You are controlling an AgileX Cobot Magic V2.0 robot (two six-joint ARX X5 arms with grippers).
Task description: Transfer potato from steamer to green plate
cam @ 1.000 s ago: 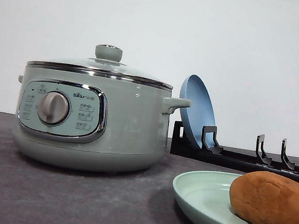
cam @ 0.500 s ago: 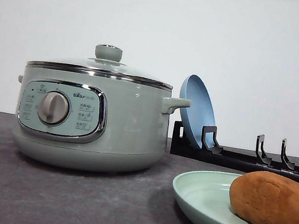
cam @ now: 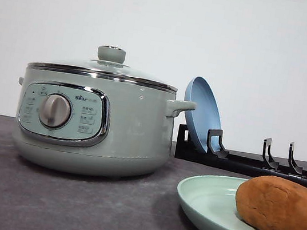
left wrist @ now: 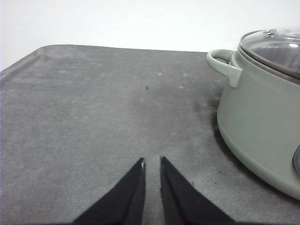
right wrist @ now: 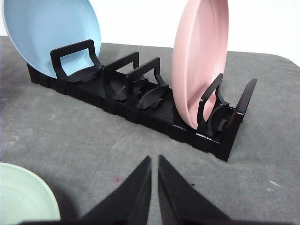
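Front view: potato [cam: 281, 207] lies on the green plate [cam: 209, 207] at lower right of frame, steamer [cam: 95, 118] left of centre on the table [cam: 70, 207] with lid on, blue plate [cam: 200, 113] propped in the black rack [cam: 250, 164] behind. Left wrist view: my left tool [left wrist: 152, 164] clenched on nothing above bare table, steamer at right edge. Right wrist view: my right tool [right wrist: 154, 161] likewise clenched and empty, facing the rack with blue and pink plate [right wrist: 199, 61]; green plate's rim at lower left.

Illumination: bright, even, from overhead. Soft shadows lie on the dark grey felt desk [cam: 70, 207] beneath the sage-green pot [cam: 94, 123]. Its chrome rim shows glare. All views are sharp.
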